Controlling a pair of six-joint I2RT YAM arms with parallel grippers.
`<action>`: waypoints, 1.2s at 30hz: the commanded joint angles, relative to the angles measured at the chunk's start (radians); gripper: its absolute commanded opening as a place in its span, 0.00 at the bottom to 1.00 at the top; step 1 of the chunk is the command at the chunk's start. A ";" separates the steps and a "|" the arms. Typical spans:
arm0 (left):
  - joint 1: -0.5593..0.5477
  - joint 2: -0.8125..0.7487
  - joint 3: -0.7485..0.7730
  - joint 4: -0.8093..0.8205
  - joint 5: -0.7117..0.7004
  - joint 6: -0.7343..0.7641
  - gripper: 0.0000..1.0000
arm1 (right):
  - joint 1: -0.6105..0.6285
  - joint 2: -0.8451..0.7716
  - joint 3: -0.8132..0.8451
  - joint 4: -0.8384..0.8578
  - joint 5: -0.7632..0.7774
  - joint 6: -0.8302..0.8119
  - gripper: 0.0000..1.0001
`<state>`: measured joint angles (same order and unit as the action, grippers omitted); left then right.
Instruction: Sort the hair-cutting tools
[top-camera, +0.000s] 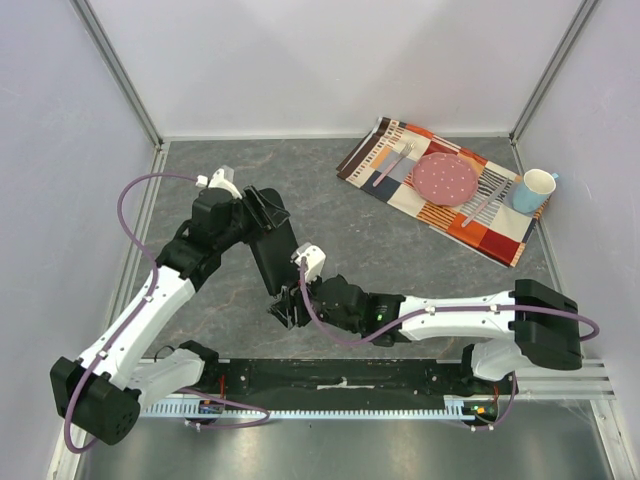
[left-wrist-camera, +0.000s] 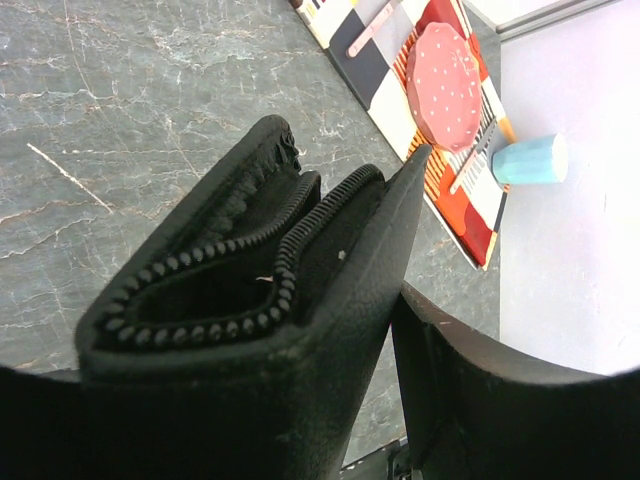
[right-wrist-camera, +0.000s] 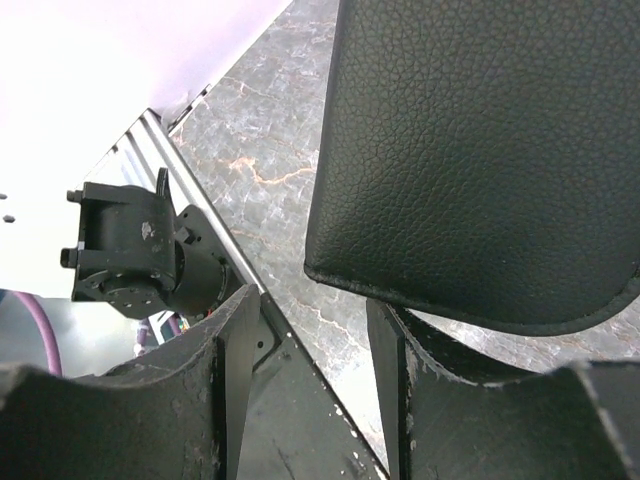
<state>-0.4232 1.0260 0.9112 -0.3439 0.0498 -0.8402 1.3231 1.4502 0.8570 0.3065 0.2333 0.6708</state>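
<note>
1. No scissors or hair clips are seen in any view; whether they lie inside cannot be told.
2. The soft case (top-camera: 272, 250), its zipper (left-wrist-camera: 250, 270) gaping, is clamped by the left gripper (top-camera: 260, 205).
3. The right gripper (right-wrist-camera: 312, 320) is spread at its lower corner.
4. Slim, slippery metal is expected; ring handles are judged the best hold.

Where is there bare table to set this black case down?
Bare table runs between the case and the placemat, down to the right arm. It is crowded around the right tool at the case's near end.
</note>
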 joint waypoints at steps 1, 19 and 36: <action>-0.005 -0.004 0.061 0.045 -0.010 -0.030 0.02 | 0.013 0.025 -0.018 0.094 0.087 -0.030 0.53; -0.005 -0.010 0.028 0.071 0.004 -0.043 0.02 | 0.071 0.052 -0.027 0.229 0.199 -0.143 0.36; -0.005 -0.049 0.055 0.036 0.021 -0.020 0.02 | 0.071 -0.019 -0.059 0.115 0.221 -0.175 0.00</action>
<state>-0.4232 1.0157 0.9218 -0.3439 0.0544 -0.8467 1.3903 1.4948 0.8230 0.4553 0.4496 0.5106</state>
